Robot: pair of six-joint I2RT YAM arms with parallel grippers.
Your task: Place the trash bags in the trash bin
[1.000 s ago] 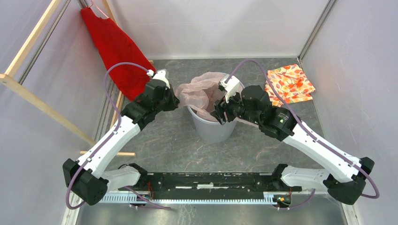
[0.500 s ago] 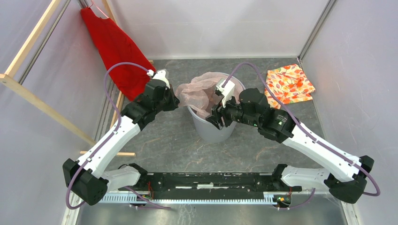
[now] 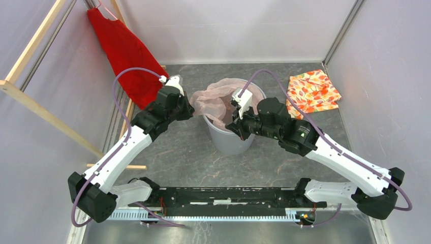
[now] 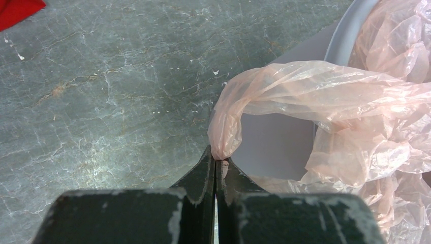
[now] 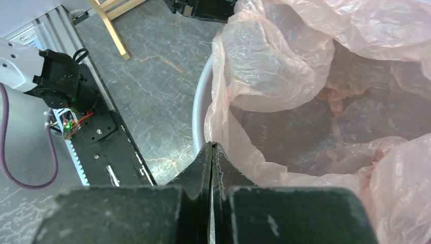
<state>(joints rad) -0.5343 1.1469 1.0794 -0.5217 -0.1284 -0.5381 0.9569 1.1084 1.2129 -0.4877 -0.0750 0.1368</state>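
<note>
From above, we see the thin, crinkly pale pink plastic bag [image 3: 216, 99] in the round light grey plastic bin [image 3: 231, 142], spilling over at 9 o'clock. The left wrist view shows the left gripper [image 4: 216, 163] pinching a loop of the bag. In the right wrist view, the right gripper [image 5: 212, 147] is pressed together at the bag's edge. We cannot tell if it nips it.
</note>
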